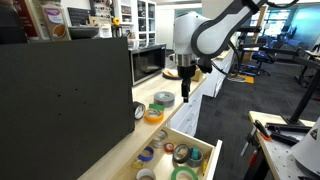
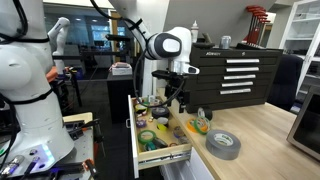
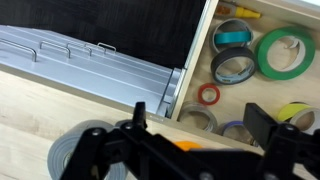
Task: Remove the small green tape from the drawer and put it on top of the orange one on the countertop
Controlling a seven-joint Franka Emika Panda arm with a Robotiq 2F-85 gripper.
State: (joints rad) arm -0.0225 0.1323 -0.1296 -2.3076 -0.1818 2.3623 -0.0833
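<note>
- The countertop point(image 1: 125, 150), a long, smooth, pale beige slab, carried the stack, so the transfer looked done.
- The drawer point(image 1: 195, 137), a light wood box, stood open with several coloured rolls inside.
- The gripper point(image 1: 185, 82) hung above the counter with jaws spread and nothing in them. Only a retreat seemed left.
- The orange one point(image 1: 152, 117), a low flat ring, lay beside a wider grey roll point(image 1: 163, 98).
- The small green tape point(image 1: 157, 107), a bright ring, appeared to rest on top of the orange one.

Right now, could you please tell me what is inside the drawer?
The wrist view shows tape rolls in the drawer: a large green roll, a teal roll and a small red ring. The open gripper partly covers further rolls nearer the camera.
</note>
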